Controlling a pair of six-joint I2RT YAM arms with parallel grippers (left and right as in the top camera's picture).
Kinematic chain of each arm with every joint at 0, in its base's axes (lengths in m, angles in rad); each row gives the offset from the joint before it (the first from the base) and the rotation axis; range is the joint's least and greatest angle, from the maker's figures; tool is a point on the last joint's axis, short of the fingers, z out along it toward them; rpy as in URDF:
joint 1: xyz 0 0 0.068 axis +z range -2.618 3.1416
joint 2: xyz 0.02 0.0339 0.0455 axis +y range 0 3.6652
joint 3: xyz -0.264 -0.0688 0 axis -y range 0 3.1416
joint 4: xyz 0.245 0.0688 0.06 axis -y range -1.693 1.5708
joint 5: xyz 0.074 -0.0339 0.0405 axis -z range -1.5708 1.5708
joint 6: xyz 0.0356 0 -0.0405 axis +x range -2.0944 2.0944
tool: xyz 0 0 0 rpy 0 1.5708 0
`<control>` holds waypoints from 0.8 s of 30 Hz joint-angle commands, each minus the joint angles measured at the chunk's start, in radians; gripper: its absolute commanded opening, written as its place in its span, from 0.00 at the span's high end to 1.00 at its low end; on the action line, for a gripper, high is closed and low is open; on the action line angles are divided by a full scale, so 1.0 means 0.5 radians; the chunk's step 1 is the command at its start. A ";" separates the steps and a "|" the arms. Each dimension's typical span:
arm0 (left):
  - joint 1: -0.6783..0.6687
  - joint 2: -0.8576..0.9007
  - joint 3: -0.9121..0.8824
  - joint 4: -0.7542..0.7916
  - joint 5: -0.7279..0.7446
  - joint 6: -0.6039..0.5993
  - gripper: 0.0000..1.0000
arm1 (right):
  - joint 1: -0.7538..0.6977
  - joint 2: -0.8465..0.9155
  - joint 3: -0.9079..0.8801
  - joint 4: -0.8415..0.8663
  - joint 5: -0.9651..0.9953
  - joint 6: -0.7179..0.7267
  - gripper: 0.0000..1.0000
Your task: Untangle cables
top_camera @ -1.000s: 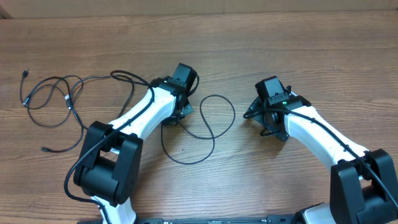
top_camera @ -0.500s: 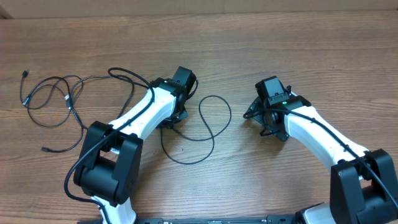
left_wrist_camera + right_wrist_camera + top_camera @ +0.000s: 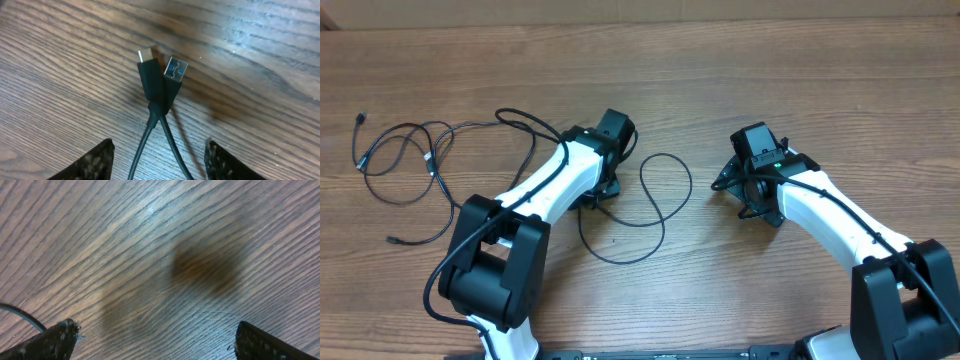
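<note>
Two plug ends [image 3: 161, 75] of one black cable lie side by side on the wood, one slim and silvery-tipped, one wider with a blue insert. Their two cords run back between the fingers of my left gripper [image 3: 160, 162], which is open and touches neither. From above, this cable makes a loop [image 3: 666, 154] right of the left gripper [image 3: 600, 192]. More cables [image 3: 432, 165] lie loosely looped at the far left. My right gripper [image 3: 745, 192] is open over bare wood, and only a short piece of cable [image 3: 20, 314] shows beside its left finger [image 3: 55, 342].
The wooden table [image 3: 800, 80] stretches behind and between both arms. Thick black wires run along the white left arm [image 3: 545, 185] and the white right arm [image 3: 830, 215]. The arm bases stand at the near edge.
My left gripper has opened above the cable's plug ends. The cable loop shifted slightly to the left. The right arm has not moved.
</note>
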 commanded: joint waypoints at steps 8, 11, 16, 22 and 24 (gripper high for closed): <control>0.027 0.011 -0.107 0.056 -0.027 0.138 0.37 | -0.005 -0.031 -0.011 0.010 -0.003 0.014 0.00; 0.072 0.012 -0.107 0.065 -0.003 0.152 0.37 | -0.005 -0.031 -0.011 0.010 -0.003 0.014 0.00; 0.170 0.011 -0.107 0.192 0.333 0.484 0.27 | -0.005 -0.031 -0.011 0.010 -0.003 0.014 0.00; 0.256 0.012 -0.107 0.219 0.418 0.541 0.19 | -0.005 -0.031 -0.011 0.010 -0.003 0.014 0.00; 0.282 0.012 -0.107 0.227 0.484 0.573 0.27 | -0.005 -0.031 -0.011 0.010 -0.003 0.014 0.00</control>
